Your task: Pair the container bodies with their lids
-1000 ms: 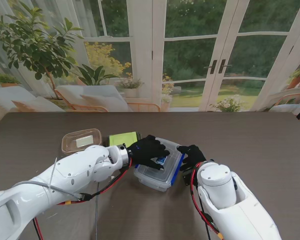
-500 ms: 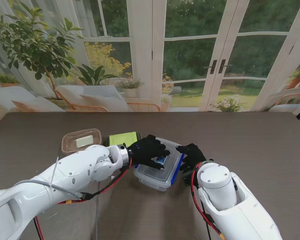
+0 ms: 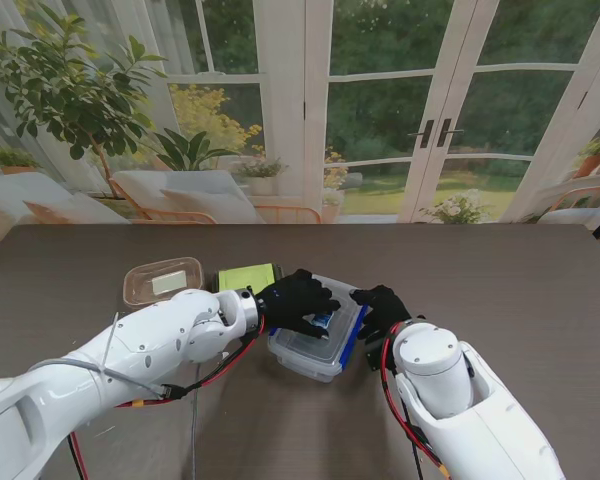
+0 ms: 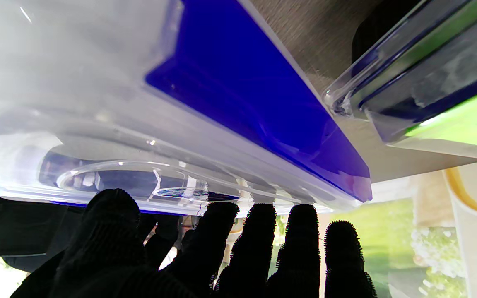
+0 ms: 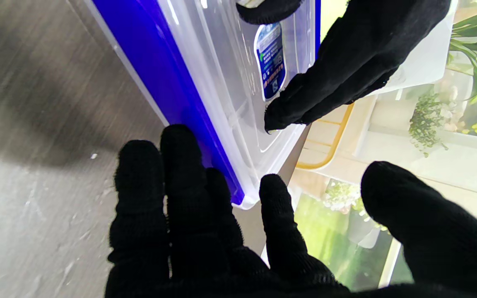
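A clear box (image 3: 315, 356) with a blue-clipped lid (image 3: 352, 336) sits in front of me at mid-table. My left hand (image 3: 298, 302) lies flat on the lid with its fingers (image 4: 259, 244) stretched out and holding nothing. In the right wrist view the left hand (image 5: 354, 54) covers the lid beside a blue sticker (image 5: 271, 60). My right hand (image 3: 379, 310) is open at the box's right side, its fingers (image 5: 180, 186) touching the blue clip (image 5: 168, 82). A green-lidded box (image 3: 248, 277) stands just left of it, also seen in the left wrist view as the green-lidded box (image 4: 449, 82).
An open clear tray-like container (image 3: 162, 281) with a pale label inside lies farther left. The brown table (image 3: 500, 280) stretches to the right. Glass doors and plants stand beyond the far edge.
My right hand has crept slightly toward the box's right clip. The left hand and the box have stayed in place.
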Action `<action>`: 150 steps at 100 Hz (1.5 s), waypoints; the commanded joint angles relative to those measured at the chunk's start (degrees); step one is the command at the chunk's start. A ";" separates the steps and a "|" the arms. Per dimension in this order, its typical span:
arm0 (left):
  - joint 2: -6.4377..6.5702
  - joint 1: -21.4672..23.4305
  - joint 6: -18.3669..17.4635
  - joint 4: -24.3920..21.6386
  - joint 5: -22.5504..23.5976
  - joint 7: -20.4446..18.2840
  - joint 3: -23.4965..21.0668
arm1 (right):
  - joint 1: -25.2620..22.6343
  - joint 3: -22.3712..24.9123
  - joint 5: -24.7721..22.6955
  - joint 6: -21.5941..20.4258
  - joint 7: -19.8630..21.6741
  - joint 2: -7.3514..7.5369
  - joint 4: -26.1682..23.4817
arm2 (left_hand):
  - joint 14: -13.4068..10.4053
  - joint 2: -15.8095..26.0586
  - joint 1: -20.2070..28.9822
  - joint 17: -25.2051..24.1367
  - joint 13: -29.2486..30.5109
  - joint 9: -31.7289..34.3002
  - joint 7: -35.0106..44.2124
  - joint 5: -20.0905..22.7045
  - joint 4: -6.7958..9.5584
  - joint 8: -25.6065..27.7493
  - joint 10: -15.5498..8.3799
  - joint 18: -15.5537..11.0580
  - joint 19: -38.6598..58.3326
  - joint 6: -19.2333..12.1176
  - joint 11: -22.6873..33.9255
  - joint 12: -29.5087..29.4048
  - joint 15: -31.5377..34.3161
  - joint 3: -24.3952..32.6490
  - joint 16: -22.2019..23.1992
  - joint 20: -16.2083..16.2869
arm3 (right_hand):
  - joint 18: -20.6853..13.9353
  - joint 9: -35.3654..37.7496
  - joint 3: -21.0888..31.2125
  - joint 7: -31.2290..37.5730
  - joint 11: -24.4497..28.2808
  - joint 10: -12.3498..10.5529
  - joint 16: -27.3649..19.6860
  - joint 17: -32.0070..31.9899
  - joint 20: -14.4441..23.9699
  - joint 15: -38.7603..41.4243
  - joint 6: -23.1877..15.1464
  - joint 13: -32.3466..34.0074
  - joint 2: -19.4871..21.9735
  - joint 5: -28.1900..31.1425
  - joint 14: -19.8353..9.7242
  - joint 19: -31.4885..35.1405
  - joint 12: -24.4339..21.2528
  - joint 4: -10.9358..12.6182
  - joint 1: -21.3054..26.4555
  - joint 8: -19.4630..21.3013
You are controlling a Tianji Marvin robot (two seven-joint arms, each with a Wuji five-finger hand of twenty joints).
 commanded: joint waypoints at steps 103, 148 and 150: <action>1.80 7.38 4.40 -5.14 3.77 1.07 -9.41 | -0.50 -3.03 -26.17 -13.25 4.83 3.69 0.58 | 0.58 -0.37 -0.40 -0.31 0.37 3.61 2.32 -0.93 0.51 0.87 -1.48 -0.51 -0.26 -6.73 3.03 -0.39 0.34 -1.26 0.08 1.37 | 1.18 5.46 0.81 -10.85 -10.89 -13.60 -1.81 -7.65 -1.13 -5.22 -7.41 0.42 -3.62 14.68 -0.66 1.14 -7.88 -0.41 -2.53 -3.59; 4.14 18.71 5.57 -15.47 3.09 -1.85 -27.81 | -4.19 -3.69 -40.54 -25.58 5.72 6.45 -2.34 | 1.63 -0.86 0.97 1.05 2.95 6.95 3.37 1.90 0.75 1.00 -0.96 0.73 3.15 -5.47 3.86 -0.22 1.57 -0.64 0.39 1.60 | -2.50 8.54 -0.88 -15.18 -18.25 -17.19 -8.82 -12.20 -6.89 -22.02 -11.87 -2.09 -7.68 18.50 -4.50 -9.94 -12.22 -0.54 -3.53 -3.90; 4.23 19.15 5.70 -15.86 3.00 -2.16 -28.46 | -4.24 -3.83 -41.26 -26.17 5.70 6.55 -2.37 | 1.60 -0.86 0.92 1.09 3.00 6.99 3.46 2.13 0.72 1.02 -0.95 0.79 3.25 -5.40 3.84 -0.22 1.60 -0.69 0.39 1.57 | -2.88 8.55 -1.03 -15.54 -18.56 -17.43 -9.29 -12.53 -7.43 -23.05 -12.09 -2.29 -7.84 18.36 -4.90 -10.87 -12.37 -0.54 -3.64 -3.96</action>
